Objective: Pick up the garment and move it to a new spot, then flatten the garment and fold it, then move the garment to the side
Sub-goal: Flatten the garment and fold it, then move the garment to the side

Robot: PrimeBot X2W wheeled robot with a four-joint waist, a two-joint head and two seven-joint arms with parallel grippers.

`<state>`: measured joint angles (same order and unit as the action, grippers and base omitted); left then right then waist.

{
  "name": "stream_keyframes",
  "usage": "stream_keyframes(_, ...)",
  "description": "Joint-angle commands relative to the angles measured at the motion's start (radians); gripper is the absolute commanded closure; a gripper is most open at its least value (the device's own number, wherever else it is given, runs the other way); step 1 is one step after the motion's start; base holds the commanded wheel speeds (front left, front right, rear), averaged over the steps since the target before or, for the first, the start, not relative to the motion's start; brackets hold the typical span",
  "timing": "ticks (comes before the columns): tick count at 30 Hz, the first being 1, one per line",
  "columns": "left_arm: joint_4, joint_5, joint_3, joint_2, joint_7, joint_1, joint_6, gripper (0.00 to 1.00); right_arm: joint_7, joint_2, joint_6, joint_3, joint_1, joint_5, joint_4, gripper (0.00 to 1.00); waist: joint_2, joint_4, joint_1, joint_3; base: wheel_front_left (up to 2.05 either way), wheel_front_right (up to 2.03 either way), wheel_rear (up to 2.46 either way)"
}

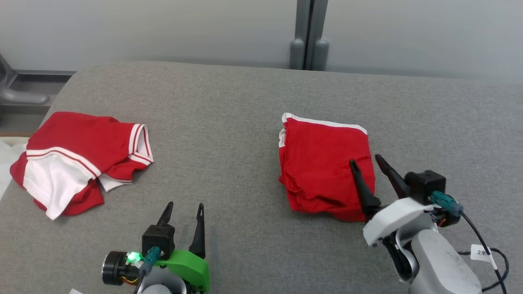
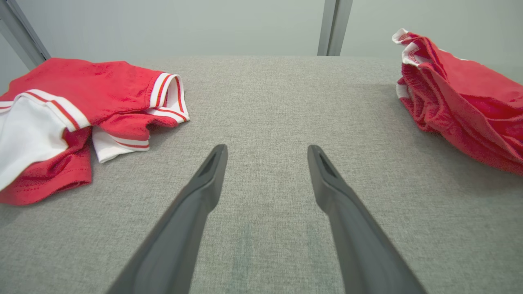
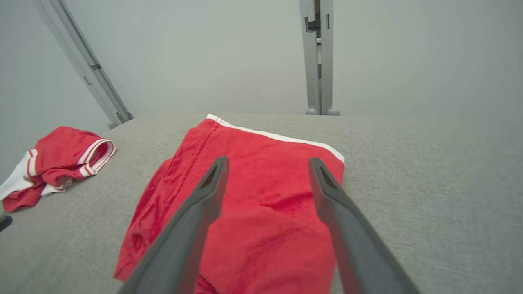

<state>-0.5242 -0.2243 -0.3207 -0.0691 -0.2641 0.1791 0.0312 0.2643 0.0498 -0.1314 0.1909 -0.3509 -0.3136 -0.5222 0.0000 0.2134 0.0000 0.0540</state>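
The folded red garment (image 1: 325, 163) lies flat right of centre on the grey cushion (image 1: 229, 122). My right gripper (image 1: 364, 159) hangs spread wide over its near edge, holding nothing. My left gripper (image 1: 185, 204), also parted, sits over bare cushion, well apart from the crumpled red-and-white shirt (image 1: 77, 157) at the left edge.

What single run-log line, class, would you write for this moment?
left gripper: open, over grey surface | right gripper: open, over folded red garment | red-and-white garment: crumpled, far left
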Motion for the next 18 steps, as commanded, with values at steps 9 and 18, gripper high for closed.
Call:
stream_keyframes(9, 0.086, 0.126, 0.027, -0.008, 0.000, -0.099, 0.017, 0.00, 0.000, 0.003, 0.001, -0.168, 0.162, 0.109, 0.021, 0.00, 0.0000, -0.094, 0.0000, -0.041, 0.00, 0.00, 0.00)
stream_keyframes(18, 0.131, 0.142, 0.048, 0.005, 0.000, -0.180, 0.013, 0.00, 0.000, 0.003, 0.001, -0.171, 0.248, 0.097, 0.001, 0.00, 0.0000, -0.116, 0.0000, -0.054, 0.00, 0.00, 0.00)
